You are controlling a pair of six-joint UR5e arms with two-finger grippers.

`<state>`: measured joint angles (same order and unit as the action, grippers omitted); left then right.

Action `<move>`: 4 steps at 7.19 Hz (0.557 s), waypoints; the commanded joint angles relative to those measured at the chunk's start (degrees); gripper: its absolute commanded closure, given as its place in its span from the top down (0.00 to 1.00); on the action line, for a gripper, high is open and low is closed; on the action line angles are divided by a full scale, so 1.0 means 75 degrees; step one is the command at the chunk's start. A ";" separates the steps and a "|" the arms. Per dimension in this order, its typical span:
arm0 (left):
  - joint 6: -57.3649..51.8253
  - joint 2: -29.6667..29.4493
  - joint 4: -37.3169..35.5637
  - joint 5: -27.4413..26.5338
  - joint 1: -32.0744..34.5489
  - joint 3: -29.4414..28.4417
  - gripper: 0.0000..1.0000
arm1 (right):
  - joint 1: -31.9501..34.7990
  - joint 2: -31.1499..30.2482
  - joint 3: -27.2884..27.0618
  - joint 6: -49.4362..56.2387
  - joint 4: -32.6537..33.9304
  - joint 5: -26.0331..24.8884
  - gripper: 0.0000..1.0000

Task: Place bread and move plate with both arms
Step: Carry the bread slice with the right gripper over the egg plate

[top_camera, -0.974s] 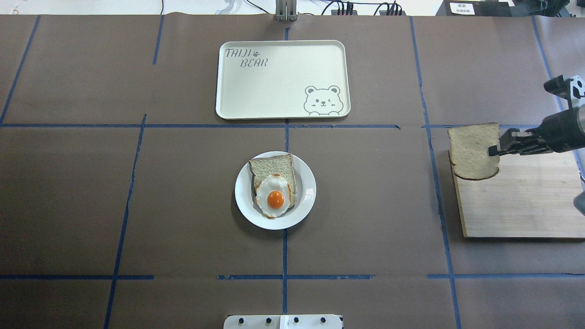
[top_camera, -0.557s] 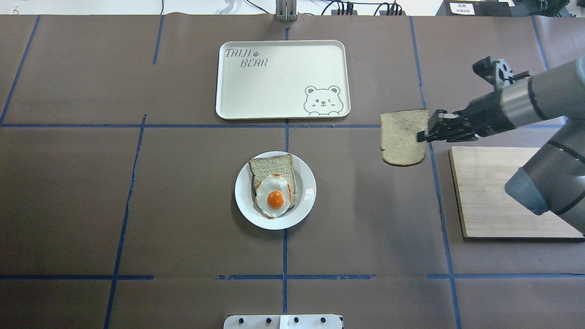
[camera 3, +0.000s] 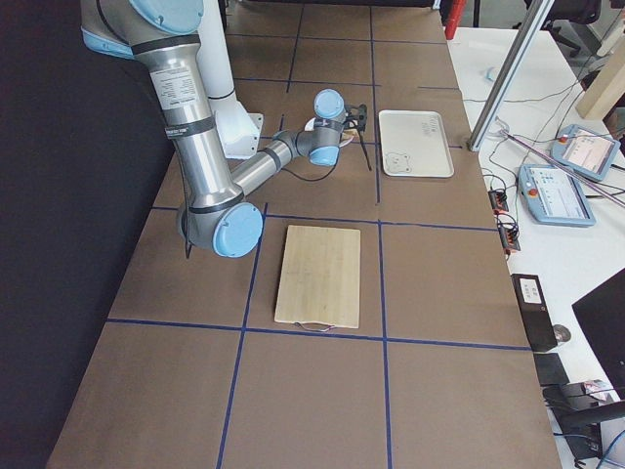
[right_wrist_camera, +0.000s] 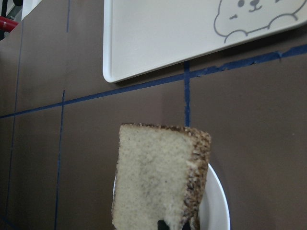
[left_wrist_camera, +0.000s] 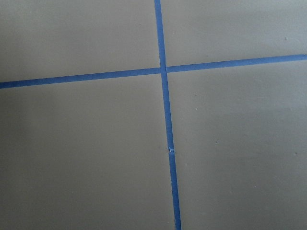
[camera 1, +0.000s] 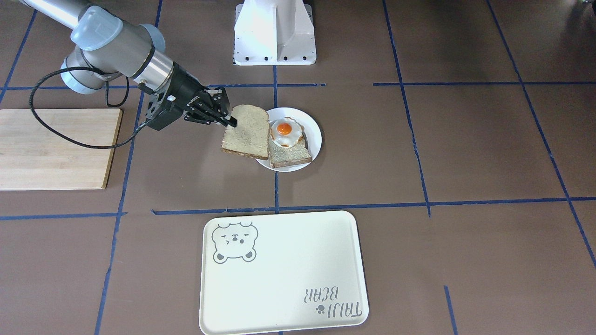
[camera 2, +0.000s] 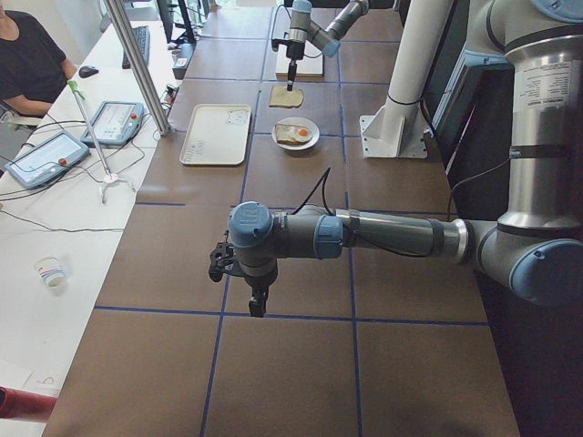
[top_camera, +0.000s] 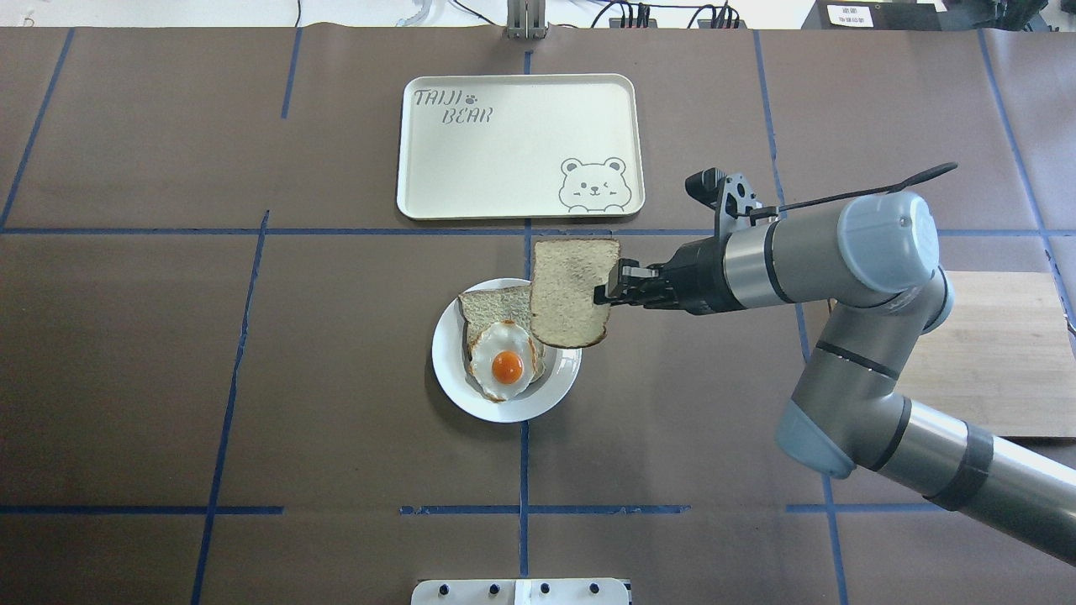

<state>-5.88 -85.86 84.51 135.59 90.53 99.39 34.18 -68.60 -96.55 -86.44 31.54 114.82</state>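
Brown table [top_camera: 252, 378]: my right gripper [top_camera: 607, 292] pinches bread [top_camera: 570, 290] over plate [top_camera: 471, 395], 2 o'clock rim. Next: centre over egg [top_camera: 504, 357], let go.

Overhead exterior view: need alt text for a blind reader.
The right gripper holds the bread by its edge over the right side of the plate, which carries a second slice topped with a fried egg. A cream tray lies beyond, a wooden board at far right.

The table [top_camera: 252, 378] is viewed steeply from behind and opposite, lengthwise from both ends; the plate [top_camera: 454, 378] is shared by both steep views.
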 commanded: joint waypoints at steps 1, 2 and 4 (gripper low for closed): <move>0.0011 -0.0001 -0.0006 0.0004 -0.0001 -0.0010 1.00 | -0.0396 0.0251 0.0952 0.0041 -0.1179 -0.0273 0.00; 0.0011 -0.0001 0.0005 0.0004 -0.0001 0.0002 1.00 | -0.0548 0.0508 0.1141 0.0053 -0.1182 -0.0459 0.00; 0.0011 -0.0001 0.0005 0.0004 -0.0001 -0.0010 1.00 | -0.0772 0.0768 0.1330 0.0088 -0.1147 -0.0683 0.00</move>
<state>-5.80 -85.87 84.51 135.61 90.53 99.38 29.29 -63.88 -87.42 -85.94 22.91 110.56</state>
